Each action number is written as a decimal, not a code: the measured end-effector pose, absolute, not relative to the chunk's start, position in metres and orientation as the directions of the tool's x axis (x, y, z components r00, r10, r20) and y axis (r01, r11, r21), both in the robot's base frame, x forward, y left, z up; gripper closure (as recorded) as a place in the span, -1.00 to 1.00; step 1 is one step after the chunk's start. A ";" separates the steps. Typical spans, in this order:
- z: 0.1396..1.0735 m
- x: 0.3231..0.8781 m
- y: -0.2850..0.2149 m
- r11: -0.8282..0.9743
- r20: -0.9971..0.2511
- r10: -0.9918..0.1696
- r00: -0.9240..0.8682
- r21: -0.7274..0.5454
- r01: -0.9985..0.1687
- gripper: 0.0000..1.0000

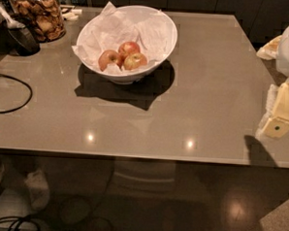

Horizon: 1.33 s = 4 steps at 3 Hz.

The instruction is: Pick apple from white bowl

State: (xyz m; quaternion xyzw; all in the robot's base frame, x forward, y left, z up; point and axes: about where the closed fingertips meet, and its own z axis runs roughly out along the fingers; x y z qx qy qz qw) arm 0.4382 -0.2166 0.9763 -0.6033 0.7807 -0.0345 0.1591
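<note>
The white bowl (pixel 164 26) stands at the back left-centre of the grey table, lined with crumpled white paper. Three apples lie together in it. The apple (pixel 136 61), the palest and yellow-green with a red blush, is the front right one. A redder apple (pixel 130 48) lies behind it and a reddish-orange one (pixel 109 59) to its left. My gripper (pixel 280 117) hangs at the right edge of the view, over the table's right side. It is far to the right of the bowl and holds nothing that I can see.
A glass jar of brown snacks (pixel 40 12) and a dark object with a spoon (pixel 20 35) stand at the back left. A black cable (pixel 12 93) loops on the table's left. My gripper's yellowish finger hangs at the far right. The table's front edge (pixel 132 157) runs across the view.
</note>
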 end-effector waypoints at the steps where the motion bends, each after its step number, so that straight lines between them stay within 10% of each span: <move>1: 0.980 0.443 -0.212 0.265 -0.202 -0.955 -0.218 -0.249 -0.931 -1.00; 4: 1.010 0.511 -0.179 0.374 -0.240 -0.917 -0.318 -0.241 -0.896 -1.00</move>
